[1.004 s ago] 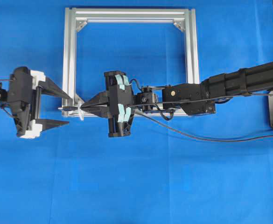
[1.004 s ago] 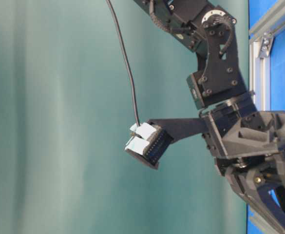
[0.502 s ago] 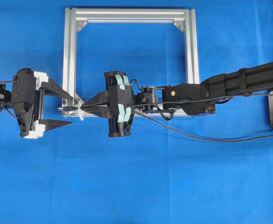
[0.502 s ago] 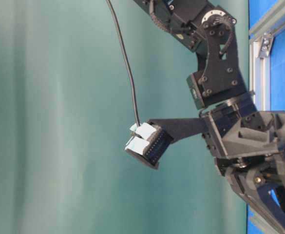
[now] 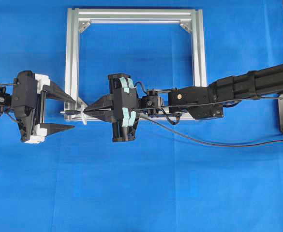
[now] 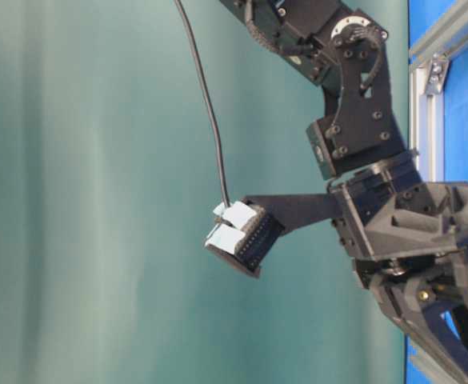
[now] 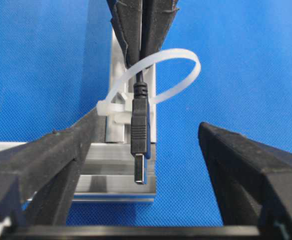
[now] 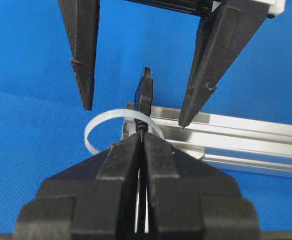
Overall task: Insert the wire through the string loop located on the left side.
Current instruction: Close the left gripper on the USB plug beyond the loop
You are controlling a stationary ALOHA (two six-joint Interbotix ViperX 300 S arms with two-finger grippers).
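1. Overhead: right gripper (image 5: 85, 111) clenched on the wire (image 5: 189, 139); plug at centre-left, through the string loop (image 5: 84, 117).
2. Left wrist: left gripper (image 7: 141, 150) spread, empty, flanking the plug; should close squarely on it.
3. Right wrist: release only once the plug is gripped.

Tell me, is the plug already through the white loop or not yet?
Through. In the left wrist view the plug sticks out on the near side of the white loop, with the cord running back through it into the shut right hand.

Wire (image 7: 140, 131) plug apparently through string loop (image 7: 178, 75)
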